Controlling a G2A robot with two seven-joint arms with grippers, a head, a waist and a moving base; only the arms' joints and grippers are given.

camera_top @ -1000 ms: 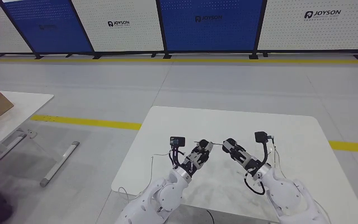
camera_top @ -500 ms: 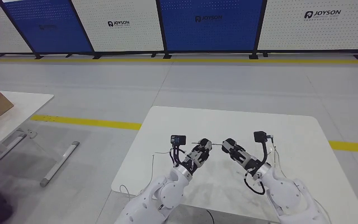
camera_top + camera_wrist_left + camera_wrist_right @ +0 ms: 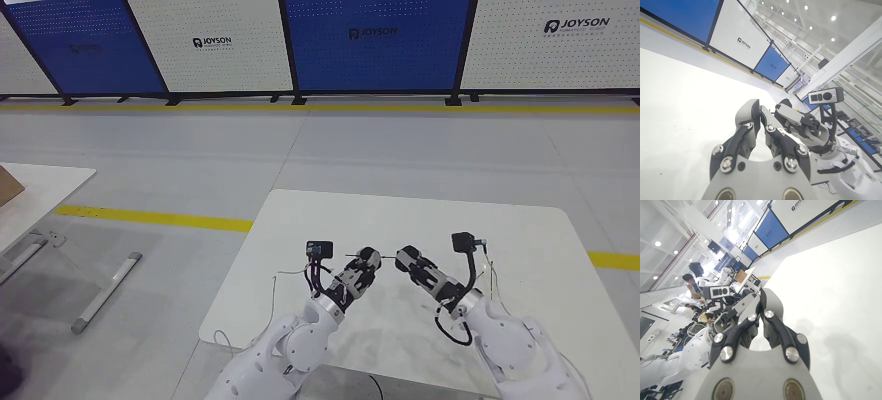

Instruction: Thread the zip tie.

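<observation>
Risk: zip tie (image 3: 749, 120) slipping or bending

The left jaws clench it; the right jaws are pressed together, contents unclear. Slight misalignment between the arms could bend the thin strap.

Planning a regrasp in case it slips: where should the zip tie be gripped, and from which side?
Grip the flat strap across its width, near where the left gripper pinches it. The zip tie sticks out sideways over one finger, so probably come in from that outer side, away from the right gripper.
</observation>
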